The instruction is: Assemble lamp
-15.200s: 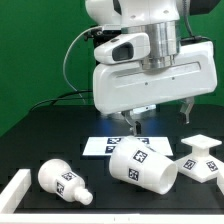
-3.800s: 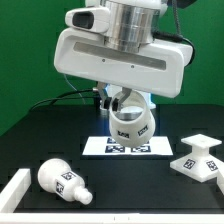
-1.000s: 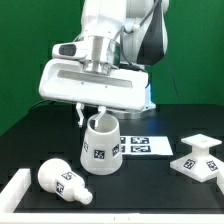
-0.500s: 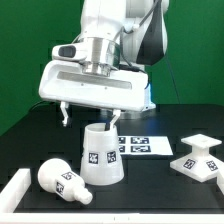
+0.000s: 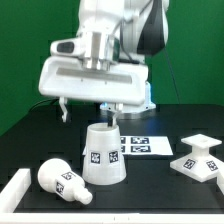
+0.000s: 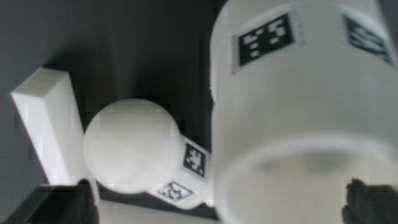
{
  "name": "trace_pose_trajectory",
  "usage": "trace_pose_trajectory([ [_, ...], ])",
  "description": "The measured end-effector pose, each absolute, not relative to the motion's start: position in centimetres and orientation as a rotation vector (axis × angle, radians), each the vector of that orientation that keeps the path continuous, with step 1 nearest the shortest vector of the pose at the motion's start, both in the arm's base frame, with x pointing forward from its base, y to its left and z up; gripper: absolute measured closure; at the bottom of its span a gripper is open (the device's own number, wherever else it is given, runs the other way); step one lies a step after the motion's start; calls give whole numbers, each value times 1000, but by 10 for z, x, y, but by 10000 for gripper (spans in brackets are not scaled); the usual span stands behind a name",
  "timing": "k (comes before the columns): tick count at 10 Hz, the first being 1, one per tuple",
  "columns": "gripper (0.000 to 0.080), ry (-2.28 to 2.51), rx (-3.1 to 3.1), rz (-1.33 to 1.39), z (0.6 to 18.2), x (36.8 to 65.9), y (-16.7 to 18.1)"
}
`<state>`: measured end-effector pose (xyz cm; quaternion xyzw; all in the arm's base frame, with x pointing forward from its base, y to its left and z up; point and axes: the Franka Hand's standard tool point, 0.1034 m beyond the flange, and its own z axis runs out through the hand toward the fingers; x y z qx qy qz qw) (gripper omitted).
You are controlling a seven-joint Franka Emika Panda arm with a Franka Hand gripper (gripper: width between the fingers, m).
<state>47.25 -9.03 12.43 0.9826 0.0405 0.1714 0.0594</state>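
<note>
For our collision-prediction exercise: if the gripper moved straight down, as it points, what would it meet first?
Probably the upright shade, standing just below the open gripper; depth is unclear.

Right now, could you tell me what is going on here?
The claw hangs open above the shade, which stands wide end down on the table by the marker board. The bulb lies on its side toward the exterior view's left, and the base stands apart toward the right. None of the three parts is joined yet.
</note>
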Motion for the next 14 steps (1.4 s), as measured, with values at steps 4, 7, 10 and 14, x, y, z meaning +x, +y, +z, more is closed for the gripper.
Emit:
trace_pose_trajectory([
  [4,100,-45,3229,257,158,486,-61],
  [7,100,-88,3230,221,151,495,-9],
  [10,100,-89,3232,222,150,494,-18],
  [14,100,342,3125,165,128,502,37],
])
